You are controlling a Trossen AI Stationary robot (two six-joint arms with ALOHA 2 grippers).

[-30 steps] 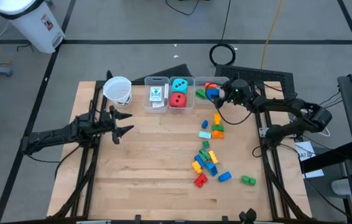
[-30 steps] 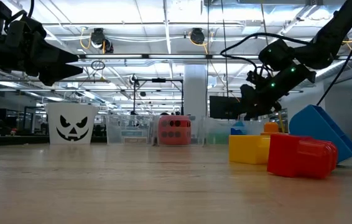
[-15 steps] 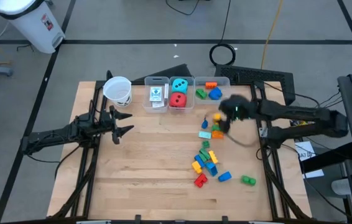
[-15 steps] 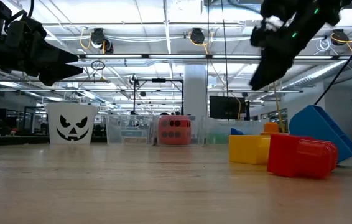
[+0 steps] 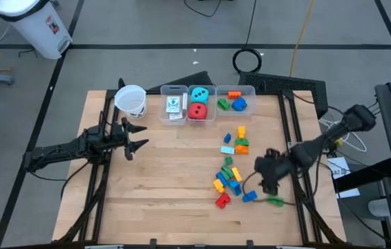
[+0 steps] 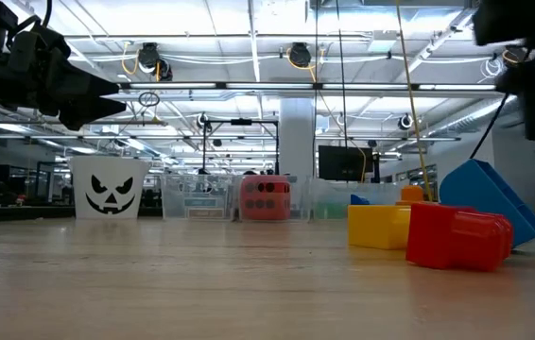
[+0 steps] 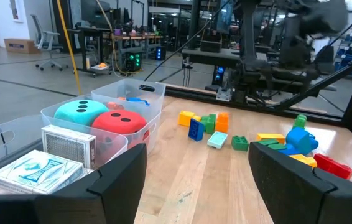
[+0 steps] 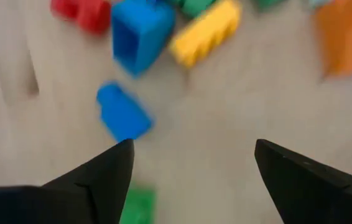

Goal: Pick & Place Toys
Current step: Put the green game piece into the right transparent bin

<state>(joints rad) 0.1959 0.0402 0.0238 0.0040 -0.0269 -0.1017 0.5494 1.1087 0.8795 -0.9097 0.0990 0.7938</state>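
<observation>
Open workshop hall with strip lights behind a light wooden table (image 5: 161,187). Along the far edge stand a white paper cup (image 5: 130,101) and three clear bins (image 5: 175,90) side by side: card packs (image 5: 173,106) in the first, a teal die (image 5: 198,95) and a red die (image 5: 197,111) in the middle one, a few bricks in the third (image 5: 235,101). More loose bricks (image 5: 229,173) lie scattered over the right half of the table, running toward the near right corner. The right gripper (image 5: 268,181) hangs over that near right scatter, fingers apart and holding nothing; its wrist view looks down on a blue brick (image 8: 123,115) and a green brick (image 8: 137,205) by the left finger. The left gripper (image 5: 137,137) waits near the left edge, fingers apart and empty, just short of the cup.
</observation>
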